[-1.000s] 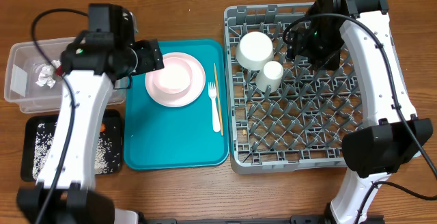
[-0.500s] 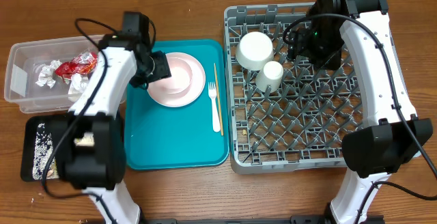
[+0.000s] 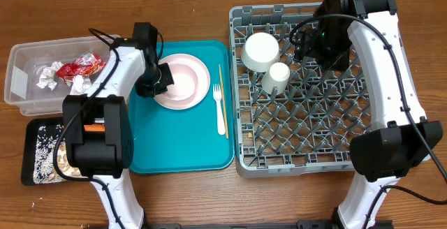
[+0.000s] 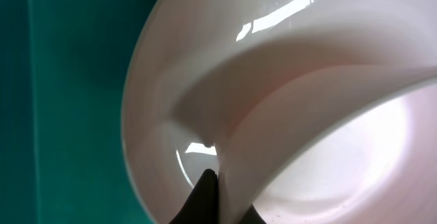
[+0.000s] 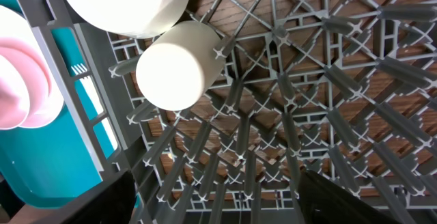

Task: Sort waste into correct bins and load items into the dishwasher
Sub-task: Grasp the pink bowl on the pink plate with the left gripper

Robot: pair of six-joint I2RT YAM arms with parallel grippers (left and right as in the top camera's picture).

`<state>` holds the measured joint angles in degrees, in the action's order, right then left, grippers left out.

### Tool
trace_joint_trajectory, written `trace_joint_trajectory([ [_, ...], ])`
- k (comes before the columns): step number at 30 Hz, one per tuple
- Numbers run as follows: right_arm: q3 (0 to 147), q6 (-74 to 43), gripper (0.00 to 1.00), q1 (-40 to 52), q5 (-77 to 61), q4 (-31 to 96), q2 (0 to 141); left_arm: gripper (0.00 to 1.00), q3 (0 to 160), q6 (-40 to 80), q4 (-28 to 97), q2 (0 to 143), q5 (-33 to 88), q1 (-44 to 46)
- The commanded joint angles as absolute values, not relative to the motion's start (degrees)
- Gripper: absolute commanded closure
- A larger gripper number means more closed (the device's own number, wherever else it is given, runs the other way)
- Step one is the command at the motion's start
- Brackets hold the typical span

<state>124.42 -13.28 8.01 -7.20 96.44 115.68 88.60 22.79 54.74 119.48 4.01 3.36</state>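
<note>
Surface: a wooden tabletop (image 3: 174,5) carries a teal tray (image 3: 174,145) in the middle, a grey dish rack (image 3: 307,138) on the right, and a clear tub (image 3: 21,82) and a black tray (image 3: 31,128) on the left.
Thing in hand: a pale bowl (image 3: 178,79) sits upright on the pink plate (image 3: 201,75) at the far end of the teal tray.
Left pincer (image 3: 157,79): pressed together at the bowl's left rim. In the wrist view a dark fingertip lies against the outer wall, so it appears to pinch that thin wall.
Right pincer (image 5: 218,207): spread and holding nothing, hanging over the far part of the rack.
Handling: the bowl looks glossy, rigid and light, so it is probably slippery. A grip on one edge could let it swing or slip, and the plate beneath may drag along.
Hold point: the rim wall, bitten deep enough that the fingers pass the lip.
Rack: a white bowl (image 3: 260,51) and a small cup (image 3: 278,75) stand mouth-down in the far left corner.
Waiting on the tray: a fork (image 3: 220,110) and a chopstick (image 3: 220,72) lie just beside each other, right of the plate.
Waste: napkins (image 3: 47,75) and a red wrapper (image 3: 80,67) lie in the tub.
</note>
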Motion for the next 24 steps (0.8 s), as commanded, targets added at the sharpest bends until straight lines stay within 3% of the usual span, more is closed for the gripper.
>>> trace_joint_trajectory([
  [1, 124.2, -13.1, 0.19, 8.3, -6.9, 96.3, 114.9, 0.96, 94.1, 23.2, 57.7, 117.3, 3.0, 3.0],
  [4, 124.2, -13.0, 0.13, 8.3, -7.9, 97.1, 114.9, 0.96, 99.3, 23.2, 62.3, 115.5, 3.0, 3.2],
  [11, 124.2, -0.2, 0.13, 8.3, -23.3, 97.1, 114.9, 0.96, 105.2, 22.9, 69.5, 108.2, 4.9, 8.1],
  [17, 124.2, 3.5, 0.14, 8.7, -30.6, 97.1, 114.9, 0.96, 105.2, 22.8, 70.3, 105.3, 7.1, 16.2],
  [21, 124.2, 3.5, 0.33, 9.4, -30.6, 97.1, 114.9, 0.96, 105.2, 23.4, 69.3, 105.4, 6.9, 20.1],
  [24, 124.2, 3.5, 0.38, 10.1, -30.6, 97.1, 114.9, 0.96, 105.2, 24.5, 68.4, 105.4, 6.9, 21.8],
])
